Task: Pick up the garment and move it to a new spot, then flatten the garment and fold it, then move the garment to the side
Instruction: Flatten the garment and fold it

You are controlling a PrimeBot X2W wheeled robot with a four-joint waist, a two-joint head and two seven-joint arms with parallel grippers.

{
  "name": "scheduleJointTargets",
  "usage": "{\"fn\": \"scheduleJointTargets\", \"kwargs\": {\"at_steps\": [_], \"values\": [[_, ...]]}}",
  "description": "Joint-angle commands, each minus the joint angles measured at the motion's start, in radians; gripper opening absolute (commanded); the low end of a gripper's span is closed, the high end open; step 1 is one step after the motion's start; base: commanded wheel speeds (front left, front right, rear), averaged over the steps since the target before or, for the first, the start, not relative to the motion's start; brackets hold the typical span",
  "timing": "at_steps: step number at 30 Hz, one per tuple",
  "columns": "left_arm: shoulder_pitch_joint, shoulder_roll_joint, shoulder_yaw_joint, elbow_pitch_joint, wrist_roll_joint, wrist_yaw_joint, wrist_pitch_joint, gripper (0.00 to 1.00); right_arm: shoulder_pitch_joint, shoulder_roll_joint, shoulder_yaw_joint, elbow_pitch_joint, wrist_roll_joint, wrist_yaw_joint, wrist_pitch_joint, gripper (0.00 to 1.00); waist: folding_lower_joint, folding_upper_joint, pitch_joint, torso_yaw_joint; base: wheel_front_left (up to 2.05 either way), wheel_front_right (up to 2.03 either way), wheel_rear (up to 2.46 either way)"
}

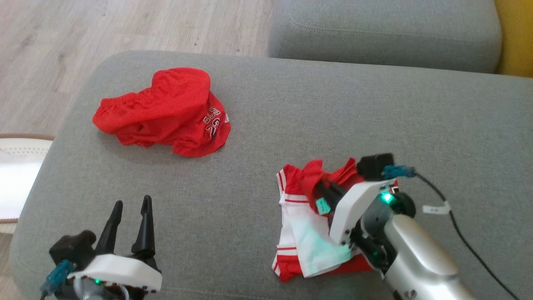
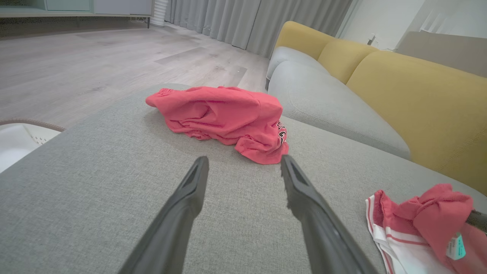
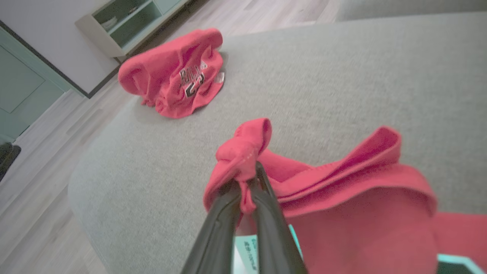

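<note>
A red and white garment (image 1: 306,227) lies bunched on the grey cushion (image 1: 291,125) at the lower right. My right gripper (image 1: 325,187) is shut on a red fold of that garment (image 3: 243,152), with cloth pinched between the fingers (image 3: 228,213). A small teal label (image 1: 322,205) hangs beside them. My left gripper (image 1: 130,204) stands open at the lower left over bare cushion, nothing between its fingers (image 2: 190,198). In the left wrist view the garment (image 2: 414,220) shows at the lower right.
A second crumpled red garment (image 1: 164,112) with printed lettering lies at the cushion's far left, in front of the open left gripper (image 2: 243,163). A grey seat cushion (image 1: 387,33) and yellow backrest (image 2: 418,99) lie beyond. Wooden floor (image 1: 83,41) and a white basket (image 1: 16,175) are left.
</note>
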Motion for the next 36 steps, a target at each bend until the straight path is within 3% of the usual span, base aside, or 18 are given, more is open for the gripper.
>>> {"fn": "scheduleJointTargets", "kwargs": {"at_steps": [1,2,3,4,5,6,10,14,22,23,24,27,28,29,30,36], "values": [[-0.069,-0.001,0.028,-0.023,-0.001,-0.002,-0.011,1.0,-0.046,0.016,0.031,-0.014,0.013,-0.001,-0.014,0.0,0.0,0.0,0.004,0.0,0.0,0.0,0.0],[-0.071,-0.002,0.029,-0.021,-0.001,-0.003,-0.011,1.0,-0.052,0.016,0.043,0.004,0.02,-0.001,-0.02,0.0,0.0,0.0,0.006,0.0,0.0,0.0,0.0],[-0.074,-0.003,0.03,-0.02,0.0,-0.005,-0.012,1.0,-0.059,0.016,0.053,0.022,0.023,-0.001,-0.028,0.16,0.0,0.0,0.008,0.0,0.0,0.0,0.0],[-0.076,-0.005,0.03,-0.018,0.0,-0.006,-0.012,1.0,-0.065,0.016,0.062,0.037,0.033,-0.001,-0.037,0.44,0.0,0.0,0.01,0.0,0.0,0.0,0.0],[-0.078,-0.005,0.032,-0.016,0.0,-0.007,-0.012,1.0,-0.07,0.016,0.072,0.049,0.044,-0.001,-0.045,0.88,0.0,0.0,0.011,0.0,0.0,0.0,0.0],[-0.079,-0.006,0.034,-0.014,0.0,-0.007,-0.012,1.0,-0.076,0.016,0.084,0.058,0.054,-0.001,-0.052,1.0,0.0,0.0,0.011,-0.002,0.0,0.0,0.0],[-0.073,-0.007,0.043,-0.006,0.002,-0.008,-0.013,1.0,-0.096,0.016,0.119,0.051,0.099,-0.001,-0.089,1.0,0.0,0.0,-0.002,-0.017,0.0,0.0,0.0],[-0.058,-0.01,0.053,-0.005,0.002,-0.006,-0.013,1.0,-0.1,-0.003,0.092,-0.013,0.121,-0.001,-0.127,1.0,0.0,0.0,-0.027,-0.039,0.0,0.0,0.0],[-0.028,-0.026,0.066,-0.033,0.014,-0.007,-0.013,1.0,0.026,-0.157,-0.15,-0.158,0.087,-0.001,-0.1,1.0,0.0,0.0,-0.052,-0.072,0.0,0.0,0.0],[-0.027,-0.028,0.066,-0.034,0.015,-0.009,-0.013,1.0,0.048,-0.167,-0.183,-0.166,0.077,-0.001,-0.093,0.91,0.0,0.0,-0.052,-0.074,0.0,0.0,0.0],[-0.026,-0.03,0.066,-0.034,0.016,-0.011,-0.013,1.0,0.069,-0.169,-0.216,-0.172,0.072,-0.001,-0.088,0.63,0.0,0.0,-0.051,-0.075,0.0,0.0,0.0],[-0.025,-0.034,0.068,-0.033,0.02,-0.015,-0.013,1.0,0.116,-0.151,-0.289,-0.181,0.052,-0.001,-0.07,0.55,0.0,0.0,-0.05,-0.079,0.0,0.0,0.0],[-0.026,-0.035,0.068,-0.032,0.022,-0.016,-0.013,1.0,0.126,-0.135,-0.304,-0.188,0.051,-0.001,-0.062,0.43,0.0,0.0,-0.049,-0.08,0.0,0.0,0.0],[-0.027,-0.036,0.068,-0.031,0.024,-0.017,-0.013,1.0,0.134,-0.118,-0.315,-0.197,0.055,-0.001,-0.052,0.12,0.0,0.0,-0.049,-0.08,0.0,0.0,0.0],[-0.028,-0.036,0.069,-0.031,0.025,-0.018,-0.013,1.0,0.14,-0.1,-0.318,-0.206,0.063,-0.001,-0.034,0.0,0.0,0.0,-0.048,-0.081,0.0,0.0,0.0],[-0.034,-0.037,0.069,-0.027,0.032,-0.022,-0.013,1.0,0.14,-0.038,-0.32,-0.215,0.133,-0.001,0.089,0.0,0.0,0.0,-0.044,-0.08,0.0,0.0,0.0]]}}
